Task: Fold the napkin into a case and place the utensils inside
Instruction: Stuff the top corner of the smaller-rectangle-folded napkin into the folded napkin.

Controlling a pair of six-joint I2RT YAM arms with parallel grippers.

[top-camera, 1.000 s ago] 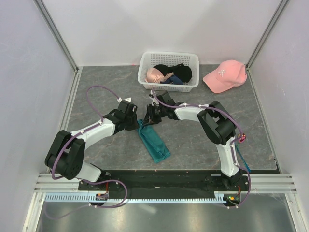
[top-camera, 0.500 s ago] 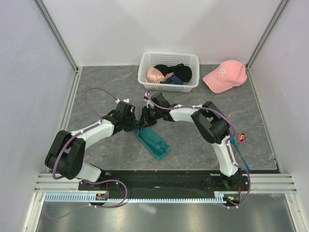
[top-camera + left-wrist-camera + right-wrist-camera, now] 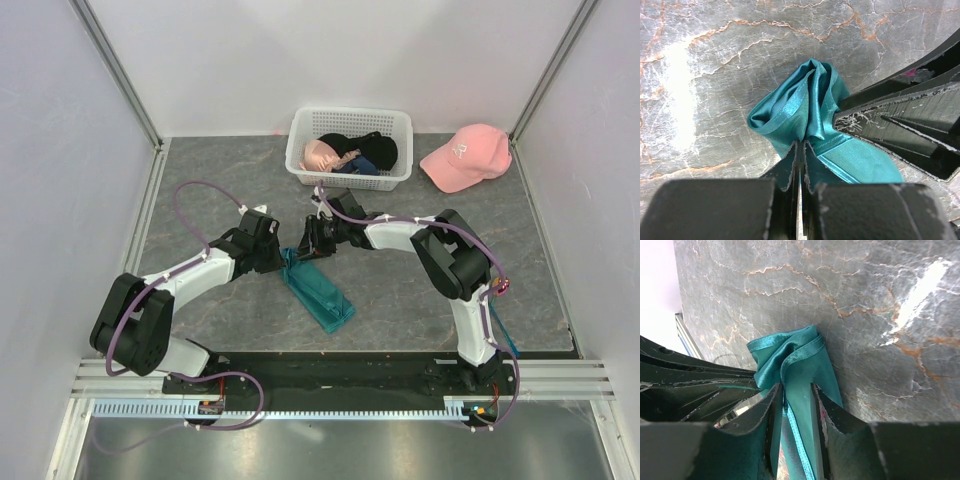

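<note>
Left pincer (image 3: 800, 148) tight on and right pincer (image 3: 793, 392) part open at far end of case (image 3: 322, 295), diagonal to near-right.

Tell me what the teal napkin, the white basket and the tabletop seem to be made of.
Napkin: woven cloth, satin-like, judging by its sheen and stitched hem. Basket: probably moulded white plastic, given its lattice walls. Tabletop: glossy grey marble look with orange veins; real stone or laminate, cannot tell.
</note>
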